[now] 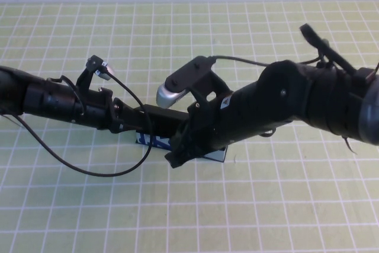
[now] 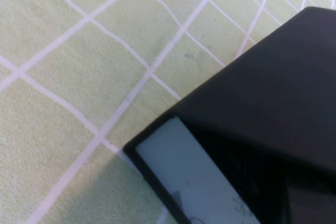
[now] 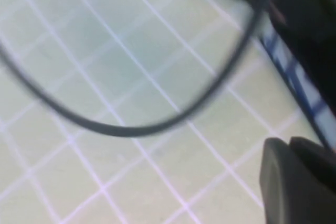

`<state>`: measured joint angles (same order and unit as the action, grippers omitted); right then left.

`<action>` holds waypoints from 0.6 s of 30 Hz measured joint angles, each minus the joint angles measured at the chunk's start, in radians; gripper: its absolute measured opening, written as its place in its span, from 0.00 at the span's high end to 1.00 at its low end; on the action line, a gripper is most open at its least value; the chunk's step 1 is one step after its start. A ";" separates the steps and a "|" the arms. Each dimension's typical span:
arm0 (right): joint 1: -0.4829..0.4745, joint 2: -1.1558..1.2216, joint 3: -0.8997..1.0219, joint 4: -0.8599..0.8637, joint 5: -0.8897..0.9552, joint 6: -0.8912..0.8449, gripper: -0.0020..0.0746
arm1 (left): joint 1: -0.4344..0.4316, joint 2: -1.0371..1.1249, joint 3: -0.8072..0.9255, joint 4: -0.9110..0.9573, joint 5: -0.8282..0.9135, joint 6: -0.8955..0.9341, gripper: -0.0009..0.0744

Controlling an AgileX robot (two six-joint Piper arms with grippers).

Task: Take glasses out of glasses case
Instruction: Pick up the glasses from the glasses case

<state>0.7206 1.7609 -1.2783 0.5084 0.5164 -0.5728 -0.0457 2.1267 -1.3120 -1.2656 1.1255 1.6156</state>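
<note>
The glasses case (image 1: 155, 140) lies mid-table, mostly covered by both arms; only its pale blue printed strip and part of its black lid show. In the left wrist view its black lid (image 2: 262, 93) stands a little above the pale strip (image 2: 184, 174), with a dark gap between. The glasses are hidden. My left gripper (image 1: 127, 122) is at the case's left end, over the lid. My right gripper (image 1: 176, 157) hangs at the case's front edge. Its two fingers (image 3: 278, 182) are closed on the front edge of the black lid.
A green mat with a white grid (image 1: 266, 205) covers the table. A black cable (image 1: 89, 170) loops from the left arm onto the mat in front of the case, and shows as a blurred arc (image 3: 131, 129) in the right wrist view. A white wall bounds the far edge.
</note>
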 joint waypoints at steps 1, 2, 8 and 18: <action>0.000 0.017 0.000 -0.026 -0.006 0.044 0.99 | 0.000 0.000 0.000 0.000 0.000 -0.003 0.99; 0.000 0.032 0.000 -0.052 -0.011 0.090 0.99 | 0.000 0.000 0.000 0.000 0.000 -0.004 0.99; 0.000 0.089 0.000 -0.236 -0.089 0.317 0.99 | 0.000 0.000 -0.001 0.003 0.002 -0.014 0.99; -0.083 0.148 -0.154 -0.279 -0.068 0.384 0.99 | 0.000 0.000 -0.001 0.034 0.032 -0.037 0.99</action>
<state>0.6375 1.9089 -1.4323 0.2289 0.4484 -0.1893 -0.0457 2.1267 -1.3134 -1.2314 1.1573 1.5786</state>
